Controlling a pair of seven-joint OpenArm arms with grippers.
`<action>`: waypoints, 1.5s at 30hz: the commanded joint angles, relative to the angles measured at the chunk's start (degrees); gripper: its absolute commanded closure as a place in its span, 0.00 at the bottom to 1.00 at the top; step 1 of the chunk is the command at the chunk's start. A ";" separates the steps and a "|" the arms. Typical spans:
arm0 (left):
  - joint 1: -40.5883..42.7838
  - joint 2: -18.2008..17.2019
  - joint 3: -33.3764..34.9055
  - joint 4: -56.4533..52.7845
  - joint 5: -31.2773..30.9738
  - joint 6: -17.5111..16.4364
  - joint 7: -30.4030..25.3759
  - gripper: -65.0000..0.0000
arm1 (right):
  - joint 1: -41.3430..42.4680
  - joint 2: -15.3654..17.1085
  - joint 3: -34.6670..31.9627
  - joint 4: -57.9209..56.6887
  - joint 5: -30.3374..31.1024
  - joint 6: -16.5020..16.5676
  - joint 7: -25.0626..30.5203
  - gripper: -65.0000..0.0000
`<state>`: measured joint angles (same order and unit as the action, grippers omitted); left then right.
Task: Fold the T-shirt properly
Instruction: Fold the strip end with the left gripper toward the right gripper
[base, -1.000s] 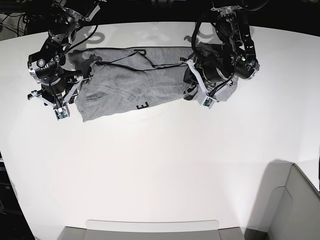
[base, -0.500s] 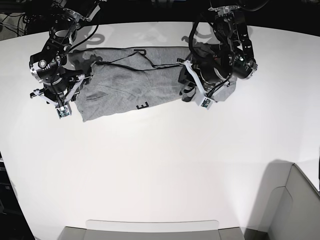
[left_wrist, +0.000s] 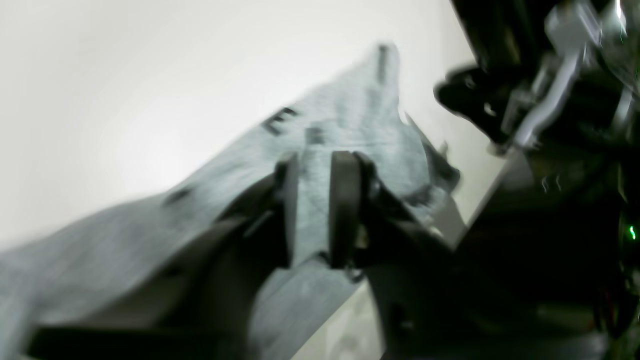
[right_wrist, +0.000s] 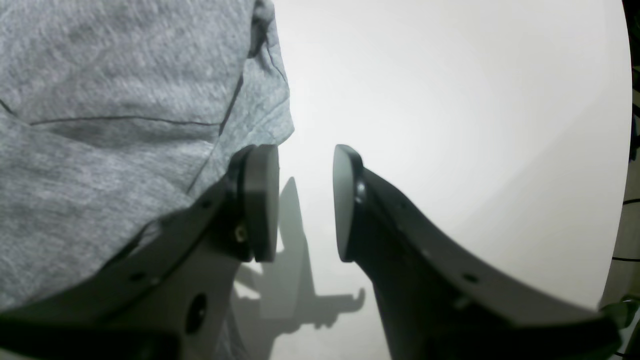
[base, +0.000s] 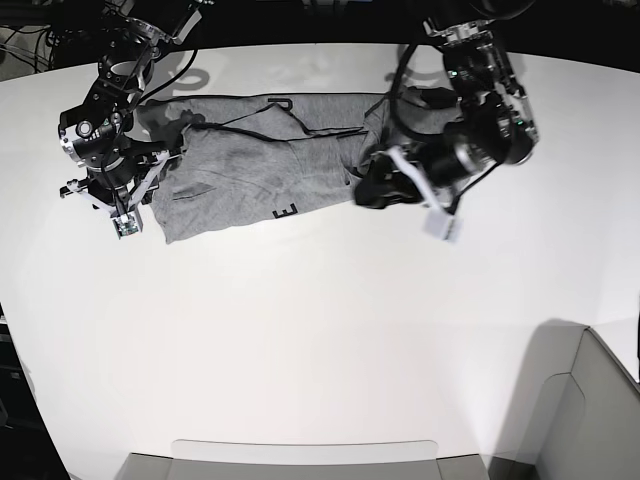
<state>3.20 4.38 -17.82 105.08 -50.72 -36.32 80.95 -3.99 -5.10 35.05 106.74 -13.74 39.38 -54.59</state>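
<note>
The heather-grey T-shirt (base: 260, 160) lies crumpled lengthwise across the far part of the white table, with a black letter E (base: 287, 211) at its near edge. My left gripper (base: 372, 192) is at the shirt's right end. In the blurred left wrist view the gripper (left_wrist: 316, 210) is slightly open and empty above the grey T-shirt (left_wrist: 350, 115). My right gripper (base: 124, 222) is at the shirt's left end. In the right wrist view it (right_wrist: 304, 205) is open and empty, one pad (right_wrist: 260, 200) at the edge of the T-shirt (right_wrist: 100, 100), bare table between the pads.
The white table (base: 320, 330) reaches toward me in front of the shirt. A grey bin (base: 590, 410) stands at the near right corner. A grey tray edge (base: 300, 460) runs along the near side. Cables (base: 30, 40) hang at the far left.
The left arm has swung, and its gripper has risen a little. The right arm has barely moved.
</note>
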 joint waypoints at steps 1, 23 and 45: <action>-0.43 -1.00 -2.00 0.90 -1.72 -0.12 -0.95 0.97 | 0.69 0.40 0.16 0.91 0.15 0.62 1.01 0.71; 6.42 -5.83 10.40 -5.08 8.30 -0.04 -2.31 1.00 | 2.27 1.28 0.25 1.35 0.15 0.62 1.01 0.71; 3.61 -13.48 5.56 8.55 2.24 22.47 -2.93 1.00 | 0.87 1.28 0.34 4.95 16.77 0.62 0.74 0.71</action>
<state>6.90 -8.84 -12.08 112.68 -47.46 -13.67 78.00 -3.60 -4.14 35.40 110.69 2.48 39.38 -54.98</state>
